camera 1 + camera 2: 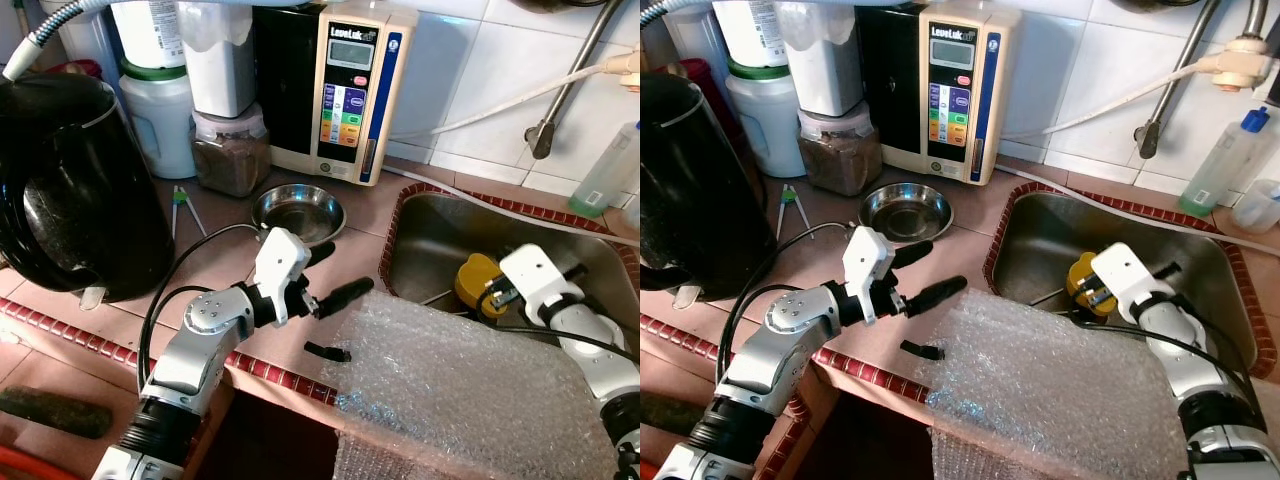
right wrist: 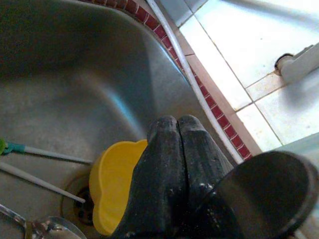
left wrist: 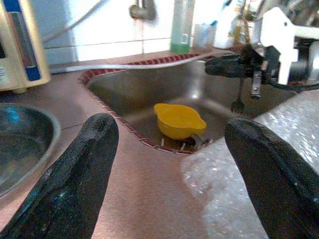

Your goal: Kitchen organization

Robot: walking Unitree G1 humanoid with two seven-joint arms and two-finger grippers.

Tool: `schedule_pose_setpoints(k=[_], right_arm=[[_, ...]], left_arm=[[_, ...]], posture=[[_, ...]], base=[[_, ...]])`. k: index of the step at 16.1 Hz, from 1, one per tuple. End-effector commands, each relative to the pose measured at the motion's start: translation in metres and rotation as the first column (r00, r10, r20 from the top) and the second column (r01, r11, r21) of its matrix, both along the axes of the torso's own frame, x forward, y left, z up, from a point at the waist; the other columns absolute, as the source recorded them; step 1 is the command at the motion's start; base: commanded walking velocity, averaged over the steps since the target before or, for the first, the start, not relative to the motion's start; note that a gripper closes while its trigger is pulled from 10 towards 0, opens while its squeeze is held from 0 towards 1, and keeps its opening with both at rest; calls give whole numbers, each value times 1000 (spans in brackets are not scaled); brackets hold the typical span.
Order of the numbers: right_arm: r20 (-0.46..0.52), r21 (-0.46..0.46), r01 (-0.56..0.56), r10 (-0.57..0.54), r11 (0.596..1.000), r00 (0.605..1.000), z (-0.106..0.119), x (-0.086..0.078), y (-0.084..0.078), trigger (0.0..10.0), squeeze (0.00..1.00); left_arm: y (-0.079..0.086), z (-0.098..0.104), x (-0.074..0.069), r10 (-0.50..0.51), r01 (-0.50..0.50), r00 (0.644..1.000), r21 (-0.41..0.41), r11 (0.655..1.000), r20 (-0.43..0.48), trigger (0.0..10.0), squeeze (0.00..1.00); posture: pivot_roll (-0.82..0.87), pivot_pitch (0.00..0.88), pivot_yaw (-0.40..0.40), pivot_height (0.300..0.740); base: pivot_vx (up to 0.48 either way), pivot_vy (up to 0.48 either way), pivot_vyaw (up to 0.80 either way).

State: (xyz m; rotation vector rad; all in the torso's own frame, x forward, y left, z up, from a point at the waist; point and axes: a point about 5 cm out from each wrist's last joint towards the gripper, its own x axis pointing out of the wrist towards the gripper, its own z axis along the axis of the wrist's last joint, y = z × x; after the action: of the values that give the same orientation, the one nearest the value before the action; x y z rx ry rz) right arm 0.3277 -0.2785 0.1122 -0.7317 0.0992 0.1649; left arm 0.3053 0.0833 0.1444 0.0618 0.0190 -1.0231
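Note:
A yellow bowl [image 1: 475, 280] lies beside the drain in the steel sink [image 1: 440, 225]. My right gripper [image 3: 215, 65] is above the sink just past the bowl. Its fingers [image 2: 164, 164] are pressed together, and a fork [image 3: 239, 102] hangs from them, tines down. My left gripper [image 1: 340, 272] hovers open over the pink counter, between a small steel bowl [image 1: 297, 212] and a sheet of bubble wrap [image 1: 450, 390]. Nothing is between its fingers. More cutlery [image 2: 40, 181] lies on the sink floor.
A black kettle [image 1: 70, 190] stands at the left. Jars [image 1: 230, 150] and a water ioniser [image 1: 350, 90] line the tiled back wall. Green-tipped tongs [image 1: 185, 205] and a small black piece [image 1: 328, 351] lie on the counter. A soap bottle [image 1: 1225, 165] stands behind the sink.

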Motion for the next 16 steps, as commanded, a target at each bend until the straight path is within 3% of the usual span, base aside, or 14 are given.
schedule_pose_setpoints(k=[1,2,3,5,6,8,9,14,16], right_arm=[[-2,13,1,-1,1000,1000,0,1,1,10000,0],[-27,18,9,-9,1000,1000,-5,0,2,10000,0],[-63,19,17,-15,1000,998,-13,-2,3,10000,451],[-71,32,31,-29,999,997,-15,-3,2,10000,443],[-85,76,28,-22,997,996,-16,-3,2,10000,1000],[-119,121,5,10,993,993,-17,-4,3,10000,1000],[-216,282,57,6,958,976,-24,-4,4,10000,1000],[-163,195,26,7,980,987,-13,-1,2,10000,1000],[-76,229,42,-25,973,997,-2,1,1,10000,1000]], left_arm=[[-6,6,-2,-40,40,998,20,999,38,10000,1000],[-7,5,-4,-57,56,998,33,998,38,10000,1000],[-8,3,-8,-97,95,995,54,994,35,10000,1000],[-9,1,-10,-123,121,992,77,990,30,10000,1000],[-9,1,-10,-124,121,992,83,989,34,10000,1000],[-9,2,-9,-121,119,992,73,990,32,10000,1000],[-9,2,-9,-120,117,992,71,991,32,10000,1000],[-13,3,-6,-109,106,993,64,992,44,10000,1000],[-12,6,2,-13,10,996,39,999,87,10000,1000]], posture=[[86,0,-28,740],[86,0,-27,740],[86,0,-26,740],[86,0,-26,740],[84,0,-21,740],[80,0,-18,740],[74,0,-16,740],[55,0,-15,740],[55,0,-15,740]], base=[[0,0,0],[0,0,0],[0,0,0],[0,0,0],[0,0,0],[0,0,0],[0,0,0],[0,0,0],[0,0,0]])
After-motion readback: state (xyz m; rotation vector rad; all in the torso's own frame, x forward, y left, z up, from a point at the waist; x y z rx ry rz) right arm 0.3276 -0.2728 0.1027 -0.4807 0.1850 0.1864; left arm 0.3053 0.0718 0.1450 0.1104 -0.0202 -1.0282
